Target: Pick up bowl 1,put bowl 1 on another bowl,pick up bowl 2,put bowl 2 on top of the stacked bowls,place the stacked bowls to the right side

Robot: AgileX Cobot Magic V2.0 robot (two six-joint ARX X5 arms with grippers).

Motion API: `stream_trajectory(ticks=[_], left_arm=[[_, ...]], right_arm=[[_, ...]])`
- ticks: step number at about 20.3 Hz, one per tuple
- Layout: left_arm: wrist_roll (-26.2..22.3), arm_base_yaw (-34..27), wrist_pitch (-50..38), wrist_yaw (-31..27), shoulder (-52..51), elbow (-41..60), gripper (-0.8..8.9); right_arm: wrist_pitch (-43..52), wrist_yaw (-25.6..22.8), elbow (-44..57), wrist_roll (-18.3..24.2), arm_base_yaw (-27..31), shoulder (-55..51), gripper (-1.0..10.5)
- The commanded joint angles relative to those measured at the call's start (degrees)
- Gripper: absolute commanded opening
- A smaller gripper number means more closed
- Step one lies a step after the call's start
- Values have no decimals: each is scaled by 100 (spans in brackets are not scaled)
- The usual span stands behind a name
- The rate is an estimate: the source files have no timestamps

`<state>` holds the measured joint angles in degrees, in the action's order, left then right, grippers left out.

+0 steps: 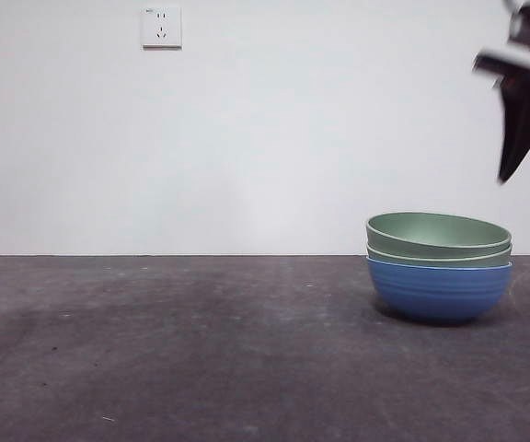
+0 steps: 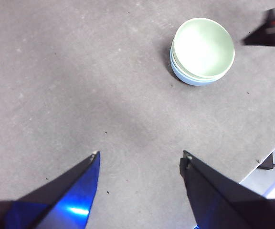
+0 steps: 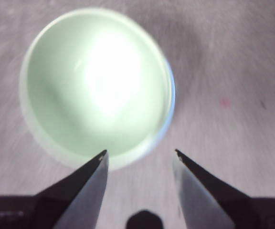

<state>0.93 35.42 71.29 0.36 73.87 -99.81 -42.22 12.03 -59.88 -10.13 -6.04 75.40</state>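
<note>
1. You have one stack of three round bowls [image 1: 439, 267]: a blue ridged bowl with a light rim [image 1: 439, 290] at the bottom, and two alike pale green bowls nested in it, a lower one [image 1: 439, 257] showing only as a thin band and a top one [image 1: 437, 233] sitting slightly tilted.
2. The stack rests on the dark grey, speckled surface [image 1: 173, 350], towards the right of the front view and near the far edge by the white wall [image 1: 265, 138].
3. From the left wrist view you see the pale green inside of the top bowl [image 2: 203, 46], with a sliver of the blue rim [image 2: 185, 78] showing under it.
4. Your right pincer [image 3: 140, 153] hangs above the stack with nothing in it, its two jaws spread apart, the near rim of the top bowl [image 3: 97, 81] just below the tips. That picture is blurred.
5. In the front view the same pincer [image 1: 527, 180] shows dark at the upper right, above and to the right of the bowls, not touching them.
6. Your left pincer [image 2: 140, 160] is well apart from the stack, jaws spread and empty over bare surface.
7. One white wall socket [image 1: 161, 27] sits high on the wall.
</note>
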Motion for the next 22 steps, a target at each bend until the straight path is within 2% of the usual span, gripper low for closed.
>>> stream_trajectory(ticks=[1,4,10,13,14,22], left_arm=[[-179,24,-4,-7,-2,7,286],[-269,24,-2,13,-2,7,282],[-278,24,44,57,-2,7,268],[-323,24,37,306,-2,7,47],[-341,24,42,315,-2,7,-21],[-376,24,81,304,-2,7,-2]], right_arm=[[-481,286,55,264,-35,-647,225],[-1143,767,55,278,-164,-1495,220],[-2076,752,55,326,-560,-2538,200],[-2201,756,55,483,-640,-2629,-4],[-2225,756,55,514,-654,-2632,-16],[-2260,737,55,507,-651,-2627,3]])
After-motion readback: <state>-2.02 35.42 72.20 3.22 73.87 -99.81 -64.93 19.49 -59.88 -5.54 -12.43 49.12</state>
